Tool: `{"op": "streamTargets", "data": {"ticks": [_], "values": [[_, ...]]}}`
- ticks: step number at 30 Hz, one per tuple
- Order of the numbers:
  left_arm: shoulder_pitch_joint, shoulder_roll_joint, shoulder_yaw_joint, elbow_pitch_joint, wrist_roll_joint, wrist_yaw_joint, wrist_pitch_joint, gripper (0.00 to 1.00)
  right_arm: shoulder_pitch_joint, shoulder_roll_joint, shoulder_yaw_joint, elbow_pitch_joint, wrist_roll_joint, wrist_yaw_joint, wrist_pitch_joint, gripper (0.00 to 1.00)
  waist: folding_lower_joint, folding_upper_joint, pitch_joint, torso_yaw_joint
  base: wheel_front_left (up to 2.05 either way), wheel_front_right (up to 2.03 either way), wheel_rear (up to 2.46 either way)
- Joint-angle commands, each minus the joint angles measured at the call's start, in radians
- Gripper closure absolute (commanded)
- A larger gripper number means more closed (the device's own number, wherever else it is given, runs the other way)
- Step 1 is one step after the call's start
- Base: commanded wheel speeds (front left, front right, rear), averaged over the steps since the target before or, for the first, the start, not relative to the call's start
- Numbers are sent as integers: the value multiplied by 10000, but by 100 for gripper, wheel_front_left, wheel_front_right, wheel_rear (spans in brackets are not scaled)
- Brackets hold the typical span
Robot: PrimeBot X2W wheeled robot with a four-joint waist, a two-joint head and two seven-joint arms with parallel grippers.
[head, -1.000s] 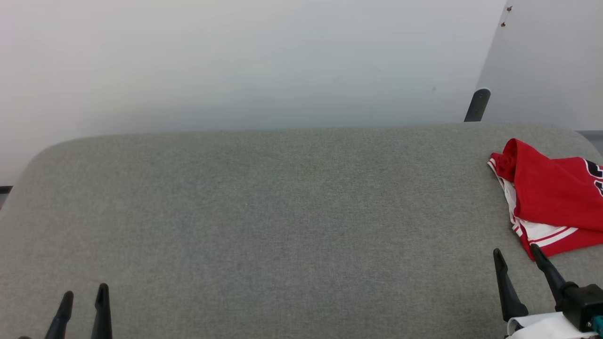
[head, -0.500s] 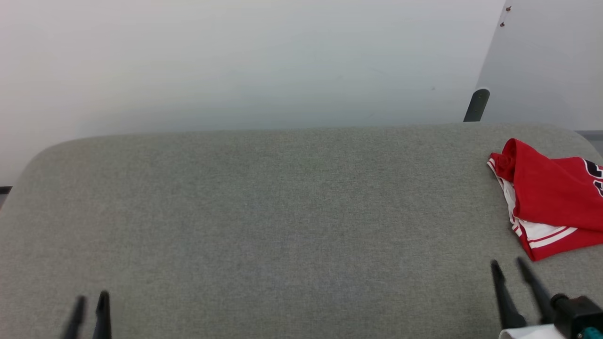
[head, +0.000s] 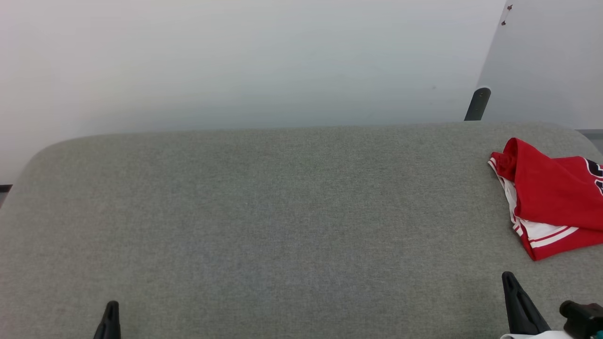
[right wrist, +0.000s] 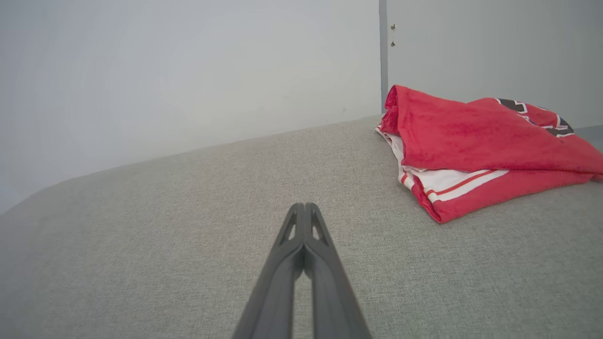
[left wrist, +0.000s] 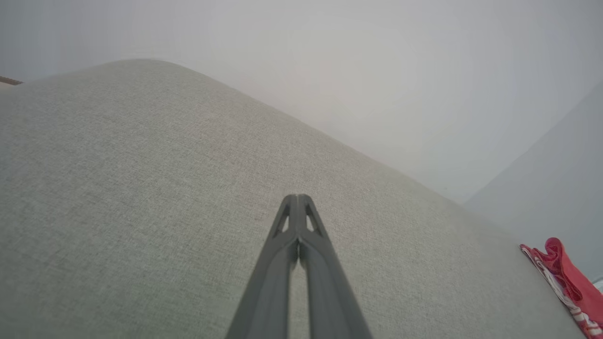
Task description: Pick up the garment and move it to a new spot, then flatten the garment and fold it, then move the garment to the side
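Found garment bundled on desk, ahead and to right of right gripper; near, not touching. Noted long axis lying crosswise to gripper fingers, striped white sleeve edge nearest. Recorded right gripper pressed together, nothing held. Recorded left gripper likewise pressed together, empty, with garment far off to its right, well apart. Judged right arm much the nearer; judged any reach as forward-right, with gripper needing to spread first.

Left gripper closed tip to tip, right gripper likewise closed — both low, pointing forward, empty
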Motion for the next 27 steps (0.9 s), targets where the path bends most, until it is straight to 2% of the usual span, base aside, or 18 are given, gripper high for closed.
{"op": "streamTargets", "data": {"ticks": [1,27], "values": [[-283,62,71,-94,-312,-5,64,100,-294,-23,-98,-135,424,-1,78,100,0,-1,4,3,0,0,0],[-1170,-573,90,223,-3259,-17,1120,100,-764,249,-435,-69,4549,-3,1099,100,0,-1,90,55,0,0,0]]}}
